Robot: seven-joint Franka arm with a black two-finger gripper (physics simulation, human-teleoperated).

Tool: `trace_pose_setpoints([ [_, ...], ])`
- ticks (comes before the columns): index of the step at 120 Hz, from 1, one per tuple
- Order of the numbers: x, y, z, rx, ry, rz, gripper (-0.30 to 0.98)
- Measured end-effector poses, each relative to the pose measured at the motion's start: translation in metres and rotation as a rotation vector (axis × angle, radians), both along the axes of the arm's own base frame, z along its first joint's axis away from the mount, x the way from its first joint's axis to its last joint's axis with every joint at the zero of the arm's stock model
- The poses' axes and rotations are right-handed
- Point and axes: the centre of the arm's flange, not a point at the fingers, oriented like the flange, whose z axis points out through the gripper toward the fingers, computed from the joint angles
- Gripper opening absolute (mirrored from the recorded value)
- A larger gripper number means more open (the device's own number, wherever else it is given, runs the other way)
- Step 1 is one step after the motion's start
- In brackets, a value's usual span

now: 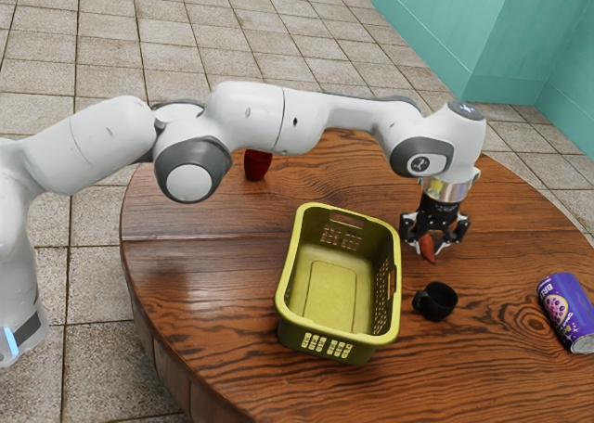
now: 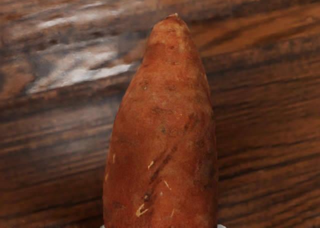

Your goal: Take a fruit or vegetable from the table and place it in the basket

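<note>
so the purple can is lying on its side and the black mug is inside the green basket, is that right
Not quite: in the exterior view, the black mug is outside the green basket, on the table beside it. The purple can is indeed lying on its side.

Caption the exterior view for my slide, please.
Pincer gripping a sweet potato near the empty green basket and black mug.

Your exterior view's bright, light soft; pale sheen on tabletop [image 1: 200,256] toward the exterior view's left, basket's [image 1: 290,261] far inner wall shaded. Your wrist view's dimmer, white glare streaks on tabletop beside sweet potato [image 2: 162,133].
</note>
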Motion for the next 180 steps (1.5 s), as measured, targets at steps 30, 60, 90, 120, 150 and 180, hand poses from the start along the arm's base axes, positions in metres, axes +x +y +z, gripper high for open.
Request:
trace_pose_setpoints([
  [30, -0.004, -0.006, 0.023, 0.016, -0.027, -0.014, 0.15],
  [60, -0.032, -0.018, 0.108, 0.029, -0.081, -0.038, 0.15],
  [90, -0.089, -0.023, 0.191, 0.039, -0.061, -0.059, 0.16],
  [120, -0.194, -0.026, 0.2, 0.073, 0.024, -0.09, 0.15],
  [150, -0.244, -0.055, 0.202, 0.076, 0.013, -0.16, 0.15],
  [180, -0.253, -0.065, 0.191, 0.075, 0.02, -0.189, 0.16],
])
